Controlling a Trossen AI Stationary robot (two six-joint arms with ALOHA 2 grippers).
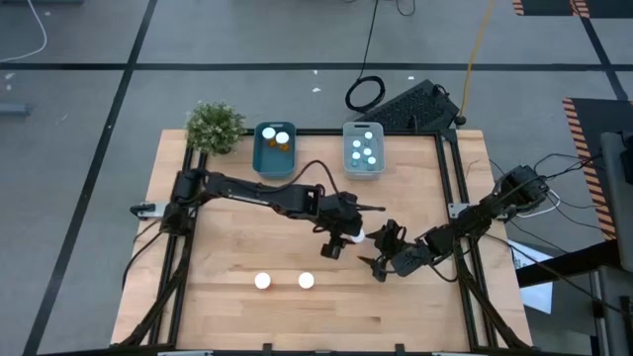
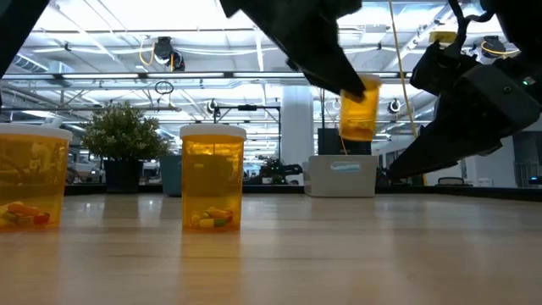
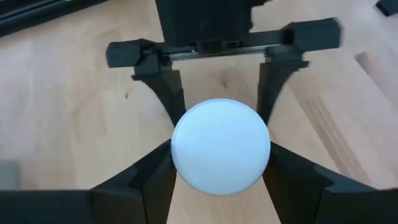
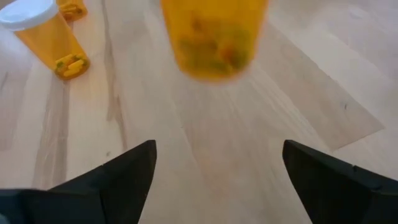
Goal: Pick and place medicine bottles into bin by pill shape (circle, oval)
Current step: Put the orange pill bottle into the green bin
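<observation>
The left gripper (image 3: 219,163) has its fingers (image 3: 146,180) closed on the white cap of an amber bottle (image 2: 359,108), which hangs clear above the bench (image 1: 237,247), as the low view shows. Facing this held bottle, just beside it, the right gripper (image 4: 217,171) hovers with its fingers (image 4: 118,174) spread wide and nothing between them; in the right wrist view the bottle's amber body (image 4: 214,38) floats ahead of that gap. Two more amber bottles (image 1: 262,281) (image 1: 306,281) stand upright on the bench, near the held bottle and toward the front edge, side by side but apart. Well apart from the held bottle, at the back edge of the bench, a teal bin (image 1: 257,158) holds two amber bottles, and a pale bin (image 1: 347,164) next to it holds several small white-capped bottles. A small potted plant (image 1: 215,127) sits beside the teal bin at the back corner.
</observation>
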